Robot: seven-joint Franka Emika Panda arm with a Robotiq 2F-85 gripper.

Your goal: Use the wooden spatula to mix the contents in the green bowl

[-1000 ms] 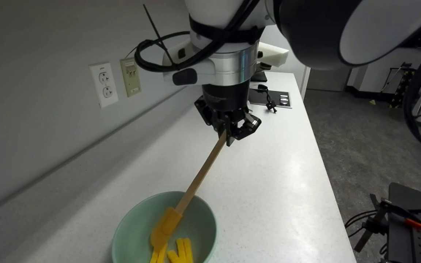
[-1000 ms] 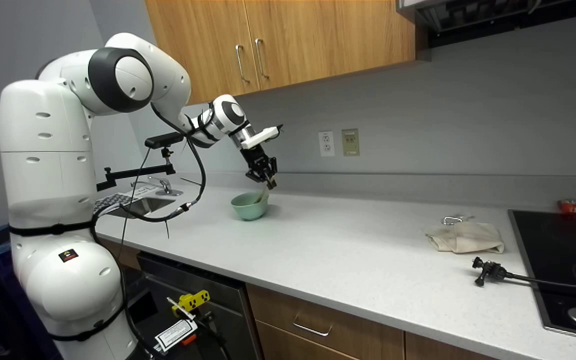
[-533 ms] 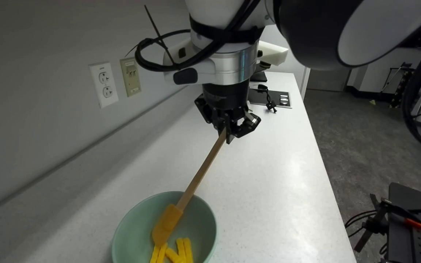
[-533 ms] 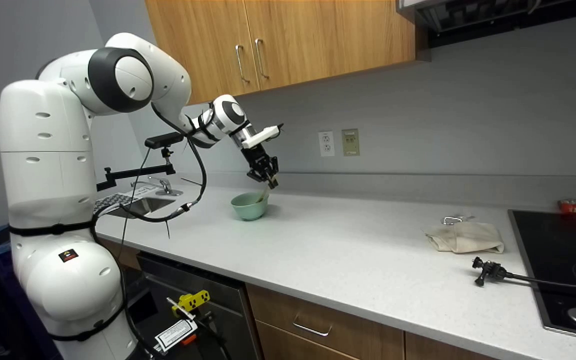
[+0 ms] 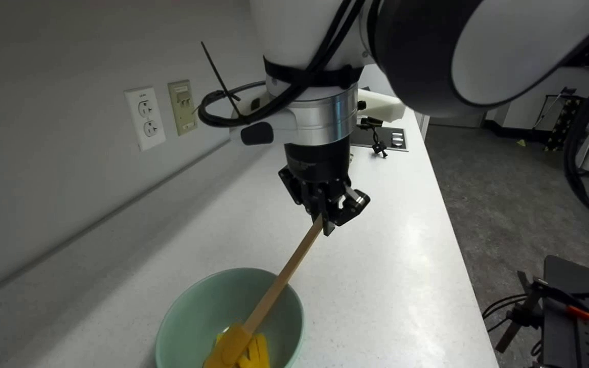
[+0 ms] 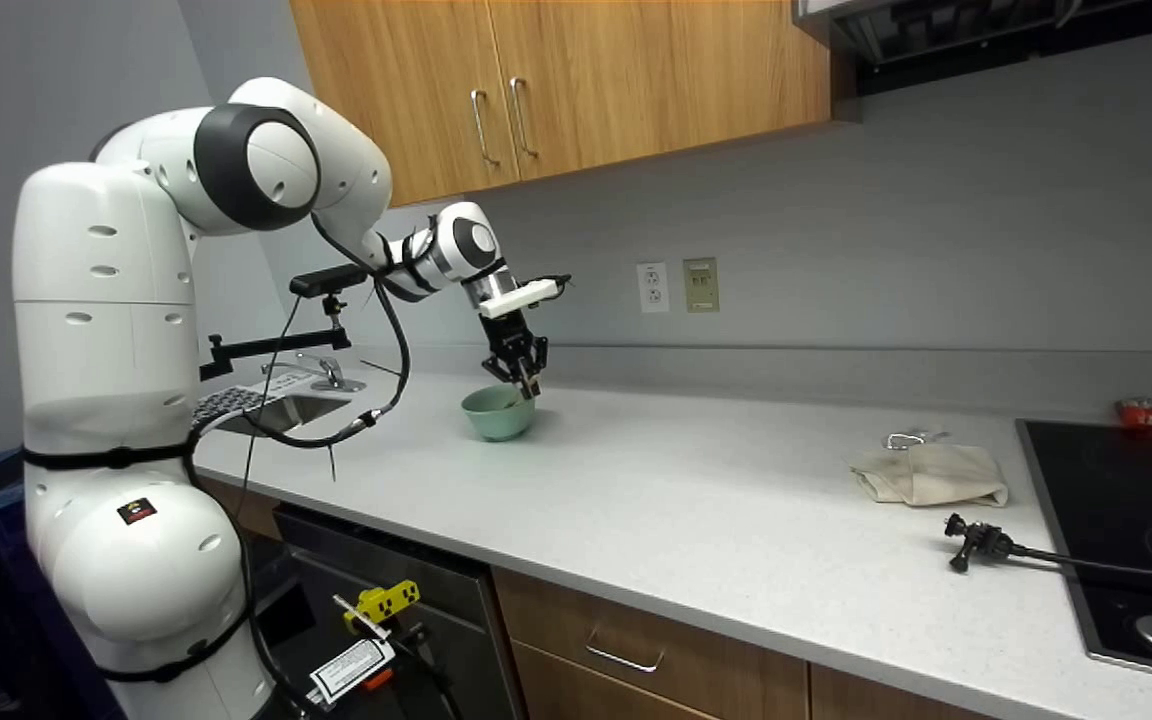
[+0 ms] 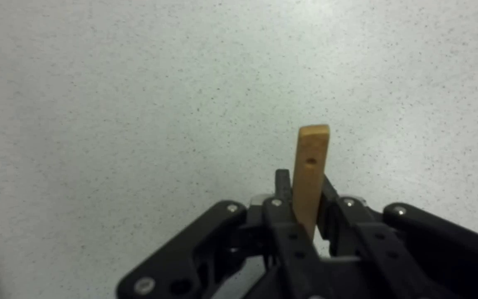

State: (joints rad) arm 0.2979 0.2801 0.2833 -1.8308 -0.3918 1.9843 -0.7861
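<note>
My gripper [image 5: 325, 226] is shut on the handle of the wooden spatula [image 5: 294, 263], to the upper right of the green bowl [image 5: 184, 317]. The spatula slants down across the bowl's rim, and its orange-yellow blade lies among the contents, several yellow pieces [image 5: 258, 350]. Part of the blade and of the pieces falls below that view's lower edge. From farther off, the gripper [image 6: 528, 385] shows just above the right side of the bowl [image 6: 498, 418]. In the wrist view the handle's holed end [image 7: 313, 145] sticks out between the fingers; bowl and contents are out of that view.
A wall with outlets [image 5: 146, 117] runs behind the white counter [image 6: 636, 520]. Farther along lie a folded cloth [image 6: 936, 475], a black clamp [image 6: 981, 545] and the cooktop [image 6: 1136, 520]. A sink [image 6: 296, 410] lies to the left of the bowl, and wooden cabinets [image 6: 636, 80] hang overhead.
The gripper has come down with the spatula still held. The blade has slid deeper into the bowl and now covers part of the yellow pieces. The bowl looks unmoved.
</note>
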